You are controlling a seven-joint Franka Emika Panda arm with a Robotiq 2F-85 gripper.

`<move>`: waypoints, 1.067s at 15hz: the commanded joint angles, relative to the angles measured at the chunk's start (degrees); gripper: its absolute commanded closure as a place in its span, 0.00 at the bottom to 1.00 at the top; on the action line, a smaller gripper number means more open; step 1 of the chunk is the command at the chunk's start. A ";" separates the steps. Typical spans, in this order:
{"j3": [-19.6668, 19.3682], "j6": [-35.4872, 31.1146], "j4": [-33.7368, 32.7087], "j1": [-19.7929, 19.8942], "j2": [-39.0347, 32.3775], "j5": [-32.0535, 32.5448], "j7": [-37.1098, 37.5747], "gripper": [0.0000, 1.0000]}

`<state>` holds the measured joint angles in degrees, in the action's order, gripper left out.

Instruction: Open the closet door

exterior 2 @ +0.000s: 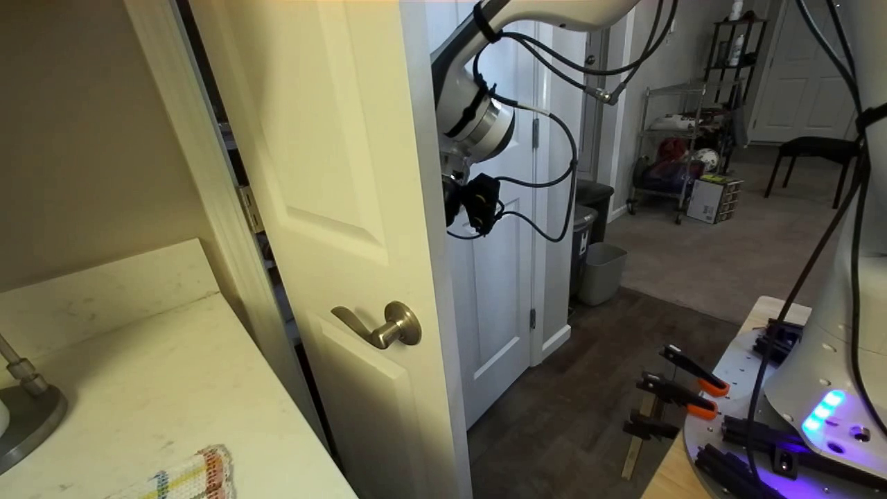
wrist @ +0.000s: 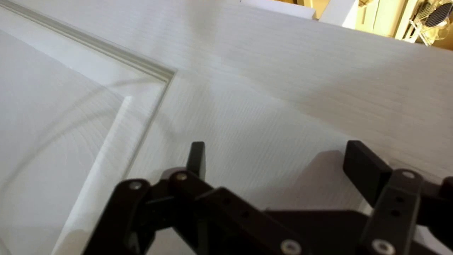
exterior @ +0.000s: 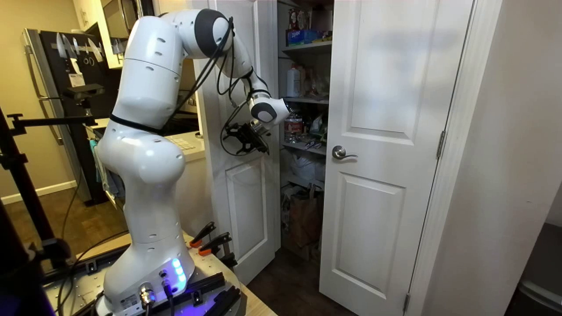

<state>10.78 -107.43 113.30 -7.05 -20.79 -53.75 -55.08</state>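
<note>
The closet door (exterior: 248, 197) stands swung away from its frame, its inner face towards the shelves' side. In an exterior view the closet door (exterior 2: 339, 152) shows its outer face, with a silvery lever handle (exterior 2: 395, 326) near the right edge and a hinge (exterior 2: 248, 208) on the left. My gripper (wrist: 274, 156) is open with nothing between its fingers, facing the door's white inner face (wrist: 254, 117) very close. Whether it touches cannot be told. In an exterior view the gripper (exterior: 250, 137) is beside that inner face; the other exterior angle has its tips hidden behind the door.
A matching white leaf (exterior: 386, 166) with its handle (exterior: 340, 152) near the left edge stands across the opening. Between the leaves are stocked shelves (exterior: 307, 47). A counter (exterior 2: 138, 374) lies beside the door's outer face. Black clamps (exterior: 217, 241) stick out from the robot's table edge.
</note>
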 commanded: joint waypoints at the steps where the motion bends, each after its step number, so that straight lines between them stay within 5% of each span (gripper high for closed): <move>1: 0.43 2.13 -2.41 1.23 -2.76 -3.63 -3.26 0.00; 16: -1.73 9.40 -13.35 1.56 -12.11 -4.35 -1.74 0.00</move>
<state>10.37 -98.26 100.18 -6.20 -32.96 -58.39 -58.69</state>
